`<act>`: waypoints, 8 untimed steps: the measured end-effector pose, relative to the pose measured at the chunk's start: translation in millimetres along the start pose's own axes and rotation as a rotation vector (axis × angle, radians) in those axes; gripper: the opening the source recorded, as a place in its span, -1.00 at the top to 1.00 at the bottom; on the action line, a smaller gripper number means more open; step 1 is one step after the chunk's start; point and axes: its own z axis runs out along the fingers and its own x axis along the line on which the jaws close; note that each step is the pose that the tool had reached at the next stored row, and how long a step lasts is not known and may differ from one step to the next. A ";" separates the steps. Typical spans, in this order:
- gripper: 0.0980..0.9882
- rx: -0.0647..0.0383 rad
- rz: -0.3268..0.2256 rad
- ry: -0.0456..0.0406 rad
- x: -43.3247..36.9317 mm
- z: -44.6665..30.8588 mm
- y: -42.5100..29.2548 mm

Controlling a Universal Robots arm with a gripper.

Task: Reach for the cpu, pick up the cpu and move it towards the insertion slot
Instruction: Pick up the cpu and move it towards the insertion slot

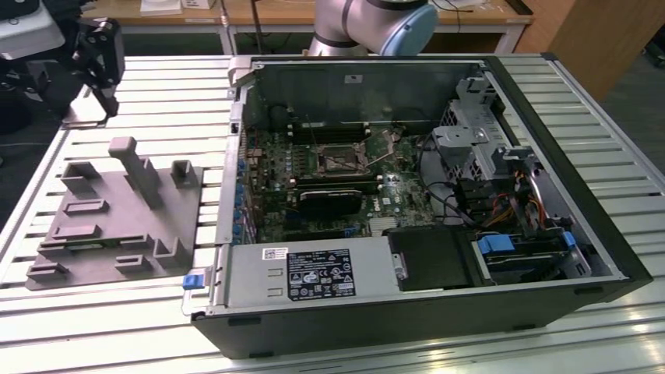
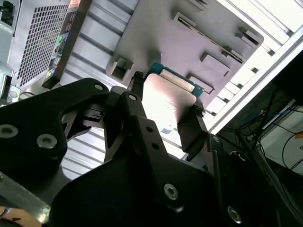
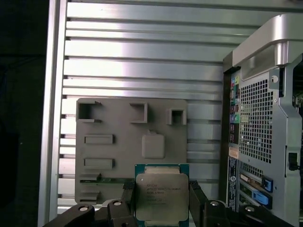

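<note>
Claw (image 3: 161, 187) was noted pinched on the cpu (image 3: 162, 201) by two opposite edges, over the grey fixture block (image 3: 118, 142) on the bench (image 3: 142, 47). Chip was judged light, stiff, fragile underneath; edge grip was judged right.

black claw (image 2: 166, 94), silver screws (image 2: 171, 191); grey arm (image 1: 353, 23), blue cap (image 1: 413, 29).

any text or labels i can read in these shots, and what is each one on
Nothing can be quoted; all print is too small or blurred.
cpu lid, gripped in the end effector: several printed lines, unreadable.
black label on the power supply: unreadable.
white sticker above it: unreadable.
port strip on the computer case's back: coloured marks, no legible words.
</note>
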 end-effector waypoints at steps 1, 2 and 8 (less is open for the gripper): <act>0.01 0.000 0.000 0.0000 -1.5 0.0 0.0; 0.01 0.000 0.000 -0.0001 -3.0 0.1 -0.1; 0.01 0.000 0.000 -0.0001 -12.9 0.2 -0.3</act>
